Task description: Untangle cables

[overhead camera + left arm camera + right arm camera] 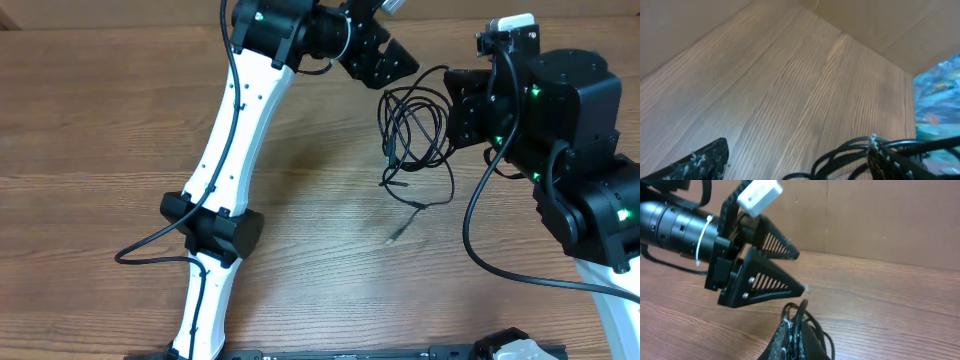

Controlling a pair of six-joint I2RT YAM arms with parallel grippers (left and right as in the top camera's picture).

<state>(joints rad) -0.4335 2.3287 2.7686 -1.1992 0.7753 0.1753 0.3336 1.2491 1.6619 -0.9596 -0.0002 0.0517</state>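
Note:
The cables (415,128) are a loose tangle of thin black loops held up above the wooden table (300,220) between my two grippers. A strand trails toward the front and ends in a small silvery plug (398,235). My right gripper (448,105) is shut on the right side of the tangle; the right wrist view shows the cables (802,314) pinched between its fingers (790,340). My left gripper (400,45) stands open just left of and behind the loops. In the left wrist view the cables (850,152) lie against its right finger (890,162), while its left finger (695,162) stands far off.
A cardboard wall (880,215) runs along the back of the table. The left arm's white links (235,130) cross the left half. A thick black arm cable (500,265) loops in front of the right arm. A black rail (380,352) lies along the front edge.

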